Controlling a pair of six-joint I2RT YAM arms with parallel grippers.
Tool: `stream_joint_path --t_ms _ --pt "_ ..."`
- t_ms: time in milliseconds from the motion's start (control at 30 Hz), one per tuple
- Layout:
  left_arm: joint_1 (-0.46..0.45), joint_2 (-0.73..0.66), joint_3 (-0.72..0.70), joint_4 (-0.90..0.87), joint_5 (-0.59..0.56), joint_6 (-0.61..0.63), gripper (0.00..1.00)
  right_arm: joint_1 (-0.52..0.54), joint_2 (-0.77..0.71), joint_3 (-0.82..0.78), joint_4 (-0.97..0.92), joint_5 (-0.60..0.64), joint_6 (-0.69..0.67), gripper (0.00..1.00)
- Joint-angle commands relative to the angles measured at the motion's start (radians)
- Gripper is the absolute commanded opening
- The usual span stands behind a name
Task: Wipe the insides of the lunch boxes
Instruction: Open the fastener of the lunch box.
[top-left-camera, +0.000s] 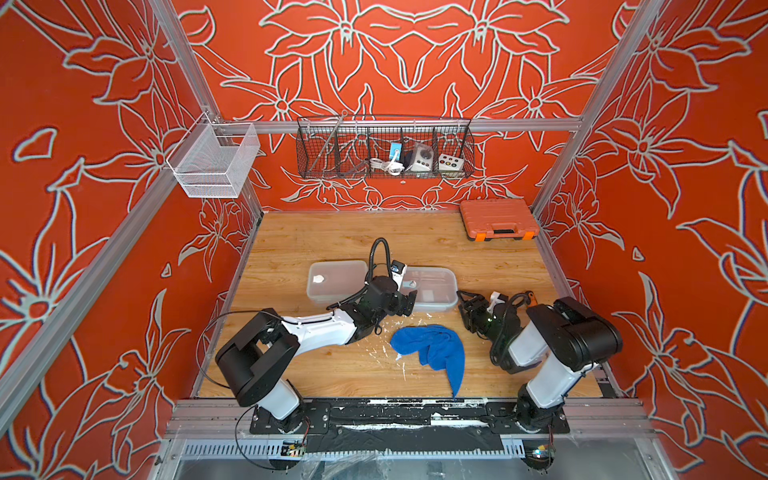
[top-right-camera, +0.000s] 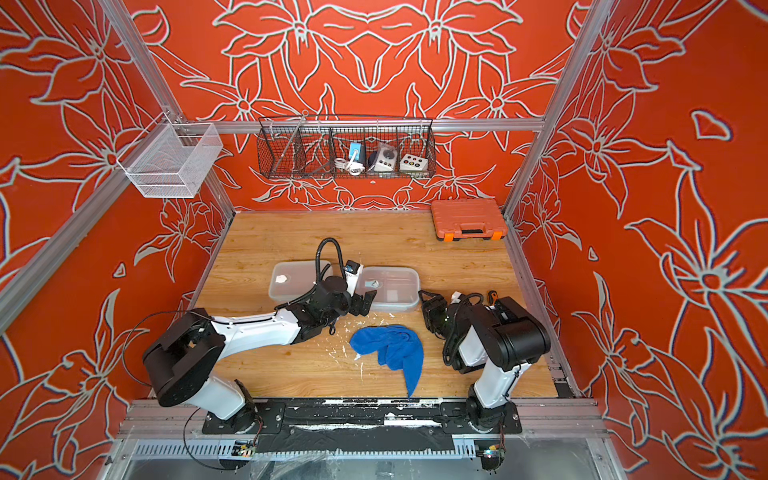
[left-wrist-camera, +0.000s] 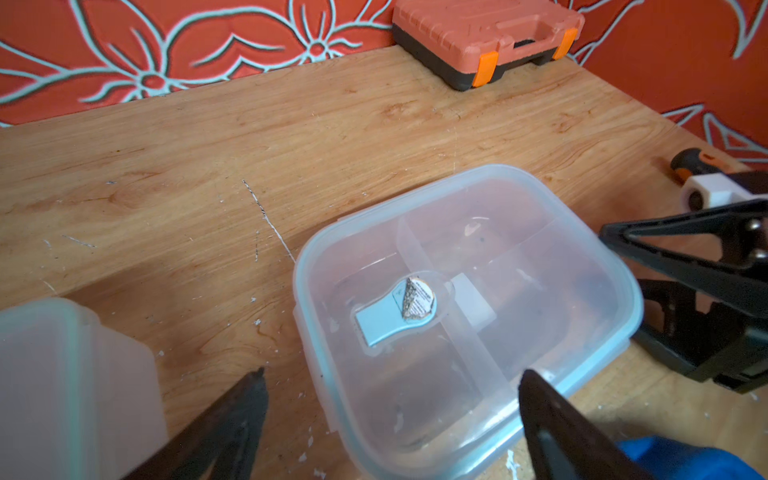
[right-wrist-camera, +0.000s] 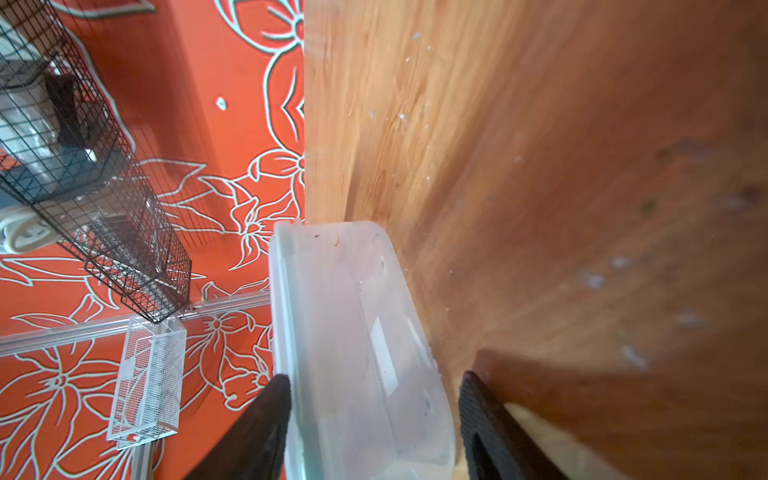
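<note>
Left wrist view: opening step; left gripper (left-wrist-camera: 392, 374) gapes at lidded lunch box (left-wrist-camera: 540, 324), right gripper (right-wrist-camera: 374, 378) sits just to its right; next, grip lid (left-wrist-camera: 365, 266).

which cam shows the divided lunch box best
The left wrist view: the divided lunch box fills it, with its lid, sticker and dividers clear. Both top views show it small and partly covered. The right wrist view shows only one blurred end, close up.
</note>
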Motion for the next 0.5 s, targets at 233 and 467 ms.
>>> stream_joint_path --t_ms 233,467 --pt "-0.047 0.106 0.013 0.080 -0.075 0.080 0.86 0.052 -0.010 0.009 0.058 0.131 0.047 0.64" --pt "-0.072 0.138 -0.010 0.118 -0.089 0.079 0.81 0.069 0.023 0.072 0.059 0.152 0.078 0.60"
